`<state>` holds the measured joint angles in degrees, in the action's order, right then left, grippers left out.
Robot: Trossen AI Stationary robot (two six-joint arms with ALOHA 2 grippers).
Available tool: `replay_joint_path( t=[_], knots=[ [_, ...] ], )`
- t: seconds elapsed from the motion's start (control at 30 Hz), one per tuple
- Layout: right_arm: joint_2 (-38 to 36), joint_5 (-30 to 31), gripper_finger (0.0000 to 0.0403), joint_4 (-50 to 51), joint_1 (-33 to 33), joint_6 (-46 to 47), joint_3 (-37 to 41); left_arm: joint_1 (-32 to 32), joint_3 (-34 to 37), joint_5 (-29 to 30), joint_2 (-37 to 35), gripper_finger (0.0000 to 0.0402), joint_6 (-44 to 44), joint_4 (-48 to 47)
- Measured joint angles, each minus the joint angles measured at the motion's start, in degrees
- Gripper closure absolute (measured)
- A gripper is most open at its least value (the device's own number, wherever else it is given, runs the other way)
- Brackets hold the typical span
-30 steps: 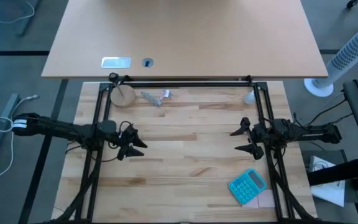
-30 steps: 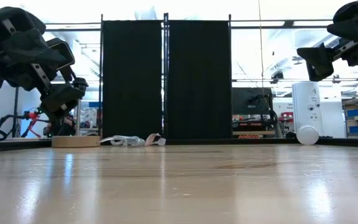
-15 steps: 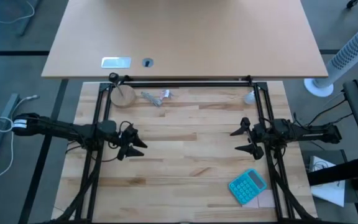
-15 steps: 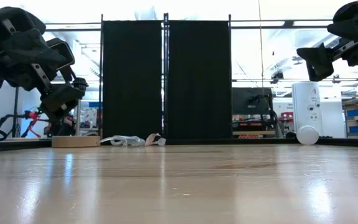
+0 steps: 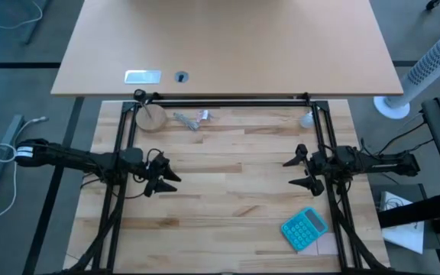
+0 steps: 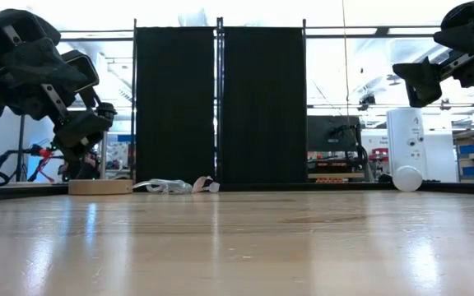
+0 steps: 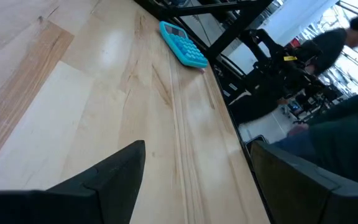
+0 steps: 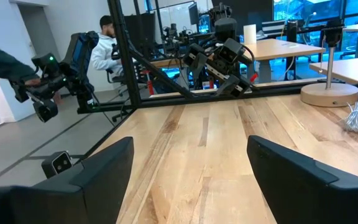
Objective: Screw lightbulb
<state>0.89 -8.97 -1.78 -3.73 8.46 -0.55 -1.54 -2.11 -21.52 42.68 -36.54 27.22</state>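
The small white lightbulb [image 5: 307, 120] rests on the table at its far right, beside the frame post; in the low view the bulb [image 6: 407, 178] sits on its rounded side. The tan wooden disc [image 5: 150, 118] with its socket lies flat at the far left, also visible as a disc [image 8: 330, 94] in the right wrist view. My left gripper [image 5: 173, 177] hovers open over the table's left middle, pointing right. My right gripper [image 5: 289, 173] hovers open over the right middle, pointing left. Neither has anything between its fingers.
A crumpled clear wrapper with cord [image 5: 192, 118] lies right of the disc. A turquoise calculator [image 5: 305, 228] lies near the front right corner. Black frame bars [image 5: 228, 101] run along the far edge and both sides. A person [image 8: 107, 43] sits beyond the table.
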Motion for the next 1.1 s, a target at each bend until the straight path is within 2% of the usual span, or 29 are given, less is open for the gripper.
replay_joint_path(
  t=[0.1, 0.17, 0.23, 0.43, 0.5, 0.57, 0.7, 0.8, 0.97, 1.1],
  knots=[
    [0.0, 0.0, 0.0096, 0.0, 0.0, 0.0, 0.0, 0.0, 0.0, 0.5, 0.0, 0.0118, 0.5, 0.1],
    [0.0, 0.0, 0.0099, 0.0, 0.0, 0.0, 0.0, 0.0, 0.0, 4.8, 0.0, 0.0118, 3.9, 1.0],
    [0.0, 0.0, 0.0102, 0.0, 0.0, 0.0, 0.0, 0.0, 0.0, 11.9, 0.0, 0.0118, 3.4, 4.5],
    [0.0, 0.0, 0.0104, 0.0, 0.0, 0.0, 0.0, 0.0, 0.0, 36.1, 0.0, 0.0118, -9.8, 23.4],
    [0.0, 0.0, 0.0101, 0.0, 0.0, 0.0, 0.0, 0.0, 0.0, 42.4, 0.0, 0.0118, -12.7, 27.7],
    [0.0, 0.0, 0.0097, 0.0, 0.0, 0.0, 0.0, 0.0, 0.0, 45.8, 0.0, 0.0118, -15.1, 31.5],
    [0.0, 0.0, 0.0093, 0.0, 0.0, 0.0, 0.0, 0.0, -2.8, 46.5, 0.7, 0.0118, -17.7, 35.5],
    [0.0, 0.0, 0.0096, 0.0, 0.0, 0.0, 0.0, 0.0, -8.7, 46.1, 2.4, 0.0118, -17.8, 31.1],
    [0.0, 0.0, 0.0103, 0.0, 0.0, 0.0, 0.0, 0.0, -23.3, 45.6, 10.0, 0.0118, -13.1, 7.2],
    [0.0, 0.0, 0.0105, 0.0, 0.0, 0.0, 0.0, -0.2, -35.0, 46.5, 19.2, 0.0118, -15.2, -8.7]
  ],
)
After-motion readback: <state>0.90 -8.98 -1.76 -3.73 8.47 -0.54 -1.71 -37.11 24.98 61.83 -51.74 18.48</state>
